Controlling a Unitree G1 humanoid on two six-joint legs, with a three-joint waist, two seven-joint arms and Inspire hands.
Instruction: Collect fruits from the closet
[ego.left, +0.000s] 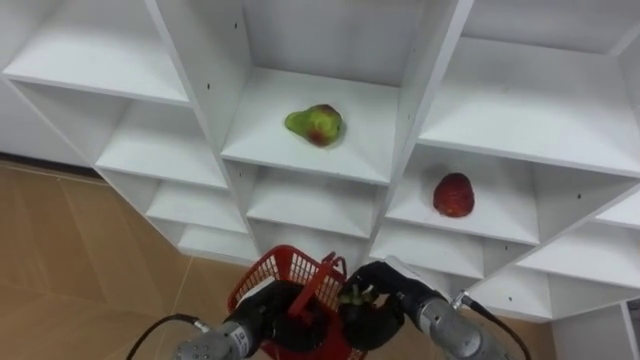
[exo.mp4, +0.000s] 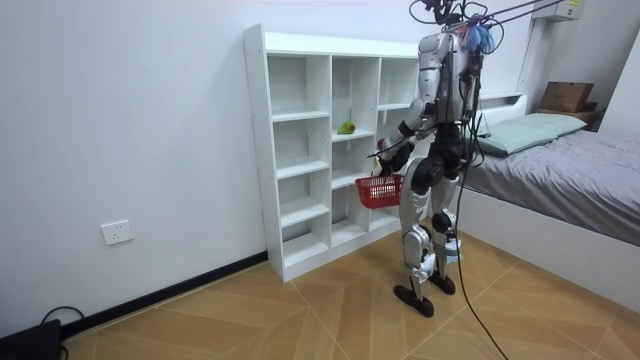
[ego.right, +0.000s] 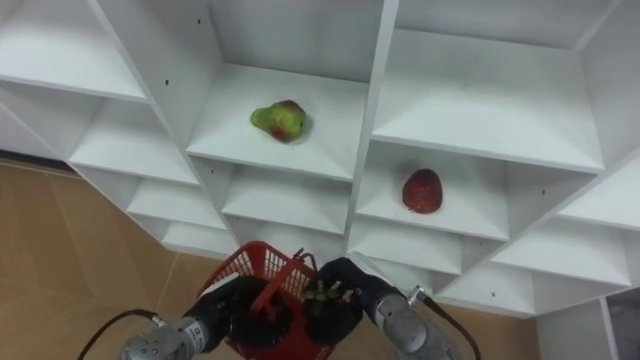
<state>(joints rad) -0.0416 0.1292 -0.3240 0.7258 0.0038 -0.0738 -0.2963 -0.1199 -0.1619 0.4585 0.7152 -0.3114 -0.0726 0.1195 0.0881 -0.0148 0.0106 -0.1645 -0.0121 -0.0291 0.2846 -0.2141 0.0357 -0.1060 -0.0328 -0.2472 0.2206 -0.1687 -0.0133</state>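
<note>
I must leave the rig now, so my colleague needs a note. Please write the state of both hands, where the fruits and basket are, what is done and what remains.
Left hand: shut on the red plastic mesh basket, held up before the white shelf unit.
Right hand: curled round a small thing with a green top, over the basket; which fruit, I cannot tell.
On the shelves: green-and-red pear in the middle column; red rounded fruit one compartment lower, right column.
Done: probably one fruit picked. Left: drop it in, then collect the pear and the red fruit.
</note>
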